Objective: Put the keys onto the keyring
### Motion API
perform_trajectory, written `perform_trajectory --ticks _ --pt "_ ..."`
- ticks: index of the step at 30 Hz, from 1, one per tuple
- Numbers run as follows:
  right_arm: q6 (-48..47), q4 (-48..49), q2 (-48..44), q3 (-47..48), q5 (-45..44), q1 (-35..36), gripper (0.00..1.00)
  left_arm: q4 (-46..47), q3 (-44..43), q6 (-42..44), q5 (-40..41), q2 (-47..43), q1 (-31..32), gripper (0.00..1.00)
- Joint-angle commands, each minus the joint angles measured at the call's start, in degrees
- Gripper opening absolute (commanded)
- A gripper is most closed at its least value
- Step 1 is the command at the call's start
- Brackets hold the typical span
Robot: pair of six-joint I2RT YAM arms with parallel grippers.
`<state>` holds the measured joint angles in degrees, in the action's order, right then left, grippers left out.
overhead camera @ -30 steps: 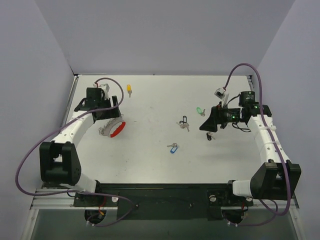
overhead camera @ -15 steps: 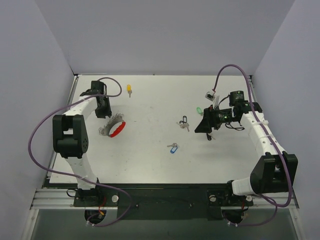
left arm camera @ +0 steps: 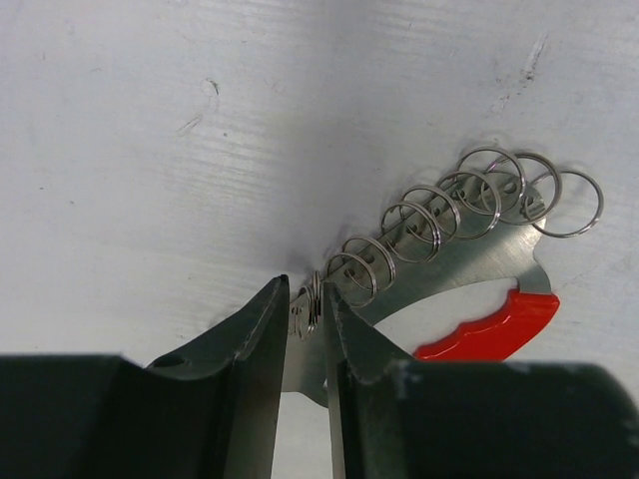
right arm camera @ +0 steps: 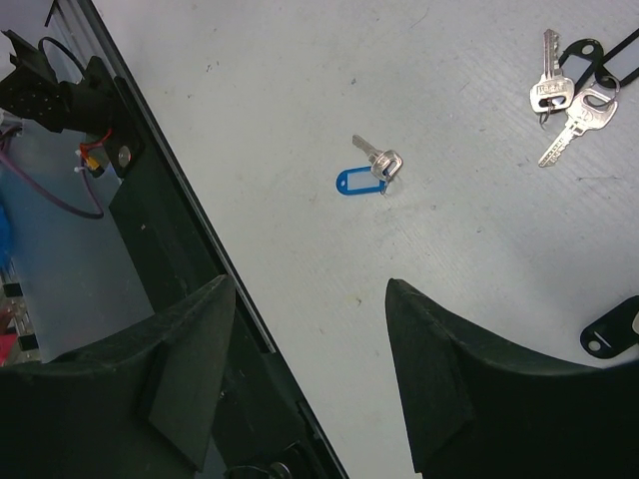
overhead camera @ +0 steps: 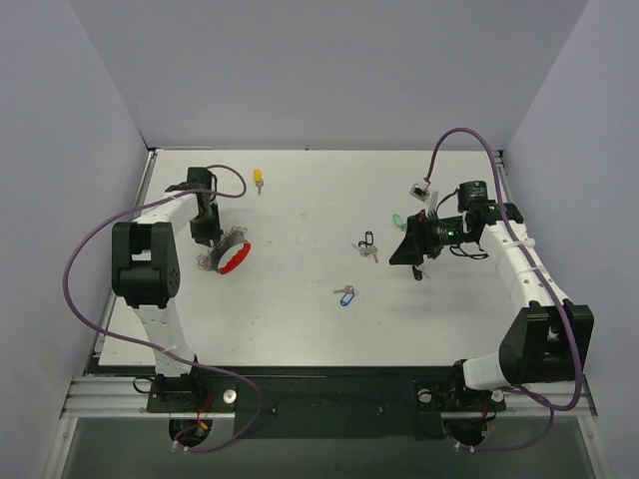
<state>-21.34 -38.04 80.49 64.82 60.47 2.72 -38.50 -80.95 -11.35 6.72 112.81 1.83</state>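
The keyring [overhead camera: 230, 257] lies at the left of the table, a curved silver plate with a red arc [left arm camera: 491, 319] and a row of wire rings [left arm camera: 419, 215]. My left gripper [left arm camera: 305, 296] has its jaws slightly open around a ring near the middle of the row. The keys lie loose: yellow tag [overhead camera: 258, 180], green tag [overhead camera: 400, 221], black tag [overhead camera: 367, 243], blue tag [overhead camera: 345, 294]. My right gripper [right arm camera: 310, 282] hangs open above the table near the green key, with nothing in it. In its view I see the blue key [right arm camera: 367, 172] and the black-tagged keys [right arm camera: 561, 100].
Another black tag [right arm camera: 610, 335] lies just below the right gripper [overhead camera: 411, 251]. The table's metal front rail [right arm camera: 190, 259] and cabling run along the left of the right wrist view. Grey walls enclose the table on three sides.
The left arm lowered its gripper to the middle of the keyring's row of rings and the jaws narrowed from wide to slightly open. The right gripper shifted slightly left and narrowed somewhat.
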Motion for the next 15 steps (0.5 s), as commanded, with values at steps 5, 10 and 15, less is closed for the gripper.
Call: perform_trajectory --ticks 5,10,15 --pt "-1.77 -2.3 0.55 2.24 1.23 0.35 0.57 -1.31 -2.81 1.16 0.92 -0.14 1.07 0.3" --pt "-1.86 -2.56 0.63 2.42 1.32 0.27 0.56 -1.14 -3.08 1.51 1.98 -0.49 1.86 0.3" --pt "-2.03 -2.74 0.63 2.33 1.76 0.35 0.56 -1.14 -2.99 1.86 3.56 -0.23 2.74 0.29"
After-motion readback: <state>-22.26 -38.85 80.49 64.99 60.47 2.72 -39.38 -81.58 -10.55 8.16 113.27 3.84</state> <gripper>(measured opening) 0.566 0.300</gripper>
